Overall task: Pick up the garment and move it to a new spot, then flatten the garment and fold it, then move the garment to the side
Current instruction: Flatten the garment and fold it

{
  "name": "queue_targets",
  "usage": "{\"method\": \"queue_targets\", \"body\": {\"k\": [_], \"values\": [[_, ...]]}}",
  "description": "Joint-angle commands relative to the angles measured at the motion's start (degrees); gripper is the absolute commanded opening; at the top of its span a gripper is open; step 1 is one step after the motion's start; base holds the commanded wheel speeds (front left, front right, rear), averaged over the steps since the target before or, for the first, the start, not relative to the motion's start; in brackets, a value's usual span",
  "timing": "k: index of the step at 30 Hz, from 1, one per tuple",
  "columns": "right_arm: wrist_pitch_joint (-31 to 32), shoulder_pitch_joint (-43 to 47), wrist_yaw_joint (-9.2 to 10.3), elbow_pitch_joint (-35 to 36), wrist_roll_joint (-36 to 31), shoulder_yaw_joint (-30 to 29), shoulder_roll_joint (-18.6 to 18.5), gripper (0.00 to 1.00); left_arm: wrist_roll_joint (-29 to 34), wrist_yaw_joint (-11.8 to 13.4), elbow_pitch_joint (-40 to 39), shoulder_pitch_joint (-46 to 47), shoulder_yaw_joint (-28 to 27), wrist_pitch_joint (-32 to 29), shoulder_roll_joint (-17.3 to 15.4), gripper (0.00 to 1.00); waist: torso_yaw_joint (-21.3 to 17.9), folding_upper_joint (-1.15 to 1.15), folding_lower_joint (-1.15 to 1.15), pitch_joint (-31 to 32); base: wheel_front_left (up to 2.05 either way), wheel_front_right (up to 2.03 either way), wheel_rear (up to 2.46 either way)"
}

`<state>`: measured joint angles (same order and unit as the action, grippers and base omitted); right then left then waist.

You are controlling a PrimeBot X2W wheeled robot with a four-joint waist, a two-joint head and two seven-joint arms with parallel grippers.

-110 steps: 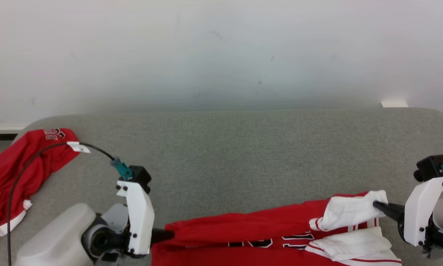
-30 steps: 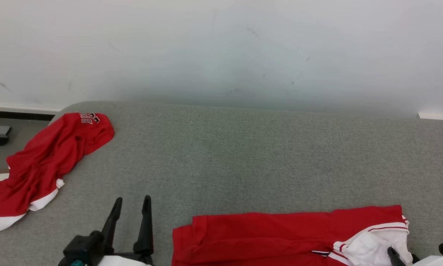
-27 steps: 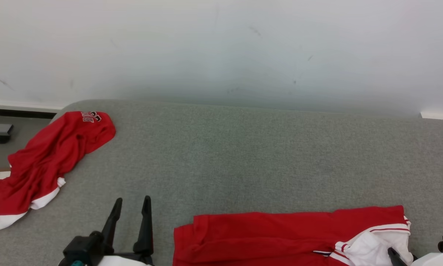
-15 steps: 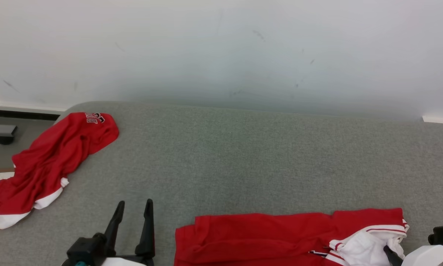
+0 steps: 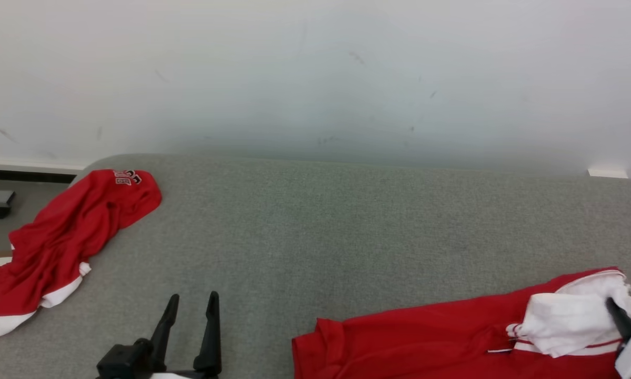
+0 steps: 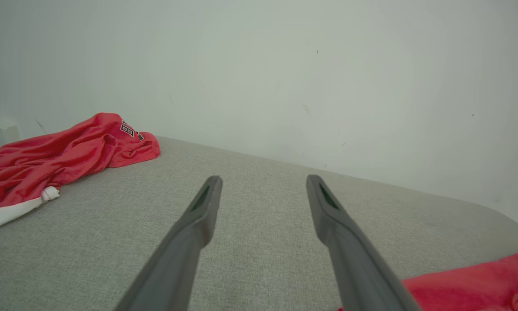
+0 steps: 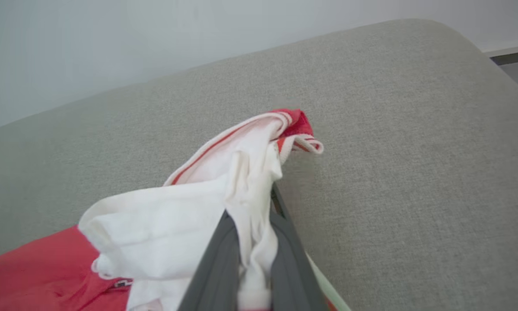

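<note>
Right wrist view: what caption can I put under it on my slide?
The right gripper pinches a white fold of the red-and-white garment lying on the grey cushion.

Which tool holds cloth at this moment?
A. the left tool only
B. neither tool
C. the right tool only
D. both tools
C: in the right wrist view the right tool is shut on the white end of the garment, with cloth pinched between its fingers, while the left tool stands open and holds nothing.
</note>
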<state>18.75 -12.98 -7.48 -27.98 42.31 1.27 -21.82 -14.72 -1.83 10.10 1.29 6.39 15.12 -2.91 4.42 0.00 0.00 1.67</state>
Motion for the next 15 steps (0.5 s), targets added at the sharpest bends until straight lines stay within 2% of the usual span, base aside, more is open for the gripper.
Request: {"method": "queue_targets", "body": {"k": [1,9,15], "values": [[0.2,1.0,0.0,1.9,-0.3,-0.2,0.6,0.0,0.3,-0.1,0.0,-0.5,-0.1,0.0,-0.1,1.0,-0.1,0.0,0.0,0.1,0.0,0.0,0.0],[5.8,5.4,0.0,21.0,-5.3,4.2,8.5,0.0,0.4,-0.5,0.5,0.1,-0.2,0.0,-0.1,1.0,-0.1,0.0,0.0,0.3,0.0,0.0,0.0],[9.3,7.4,0.0,27.1,-6.7,10.7,14.5,0.0,0.0,-0.3,1.0,1.1,0.0,0.0,-0.1,1.0,3.2,0.0,0.0,0.2,0.0,0.0,0.0]]}}
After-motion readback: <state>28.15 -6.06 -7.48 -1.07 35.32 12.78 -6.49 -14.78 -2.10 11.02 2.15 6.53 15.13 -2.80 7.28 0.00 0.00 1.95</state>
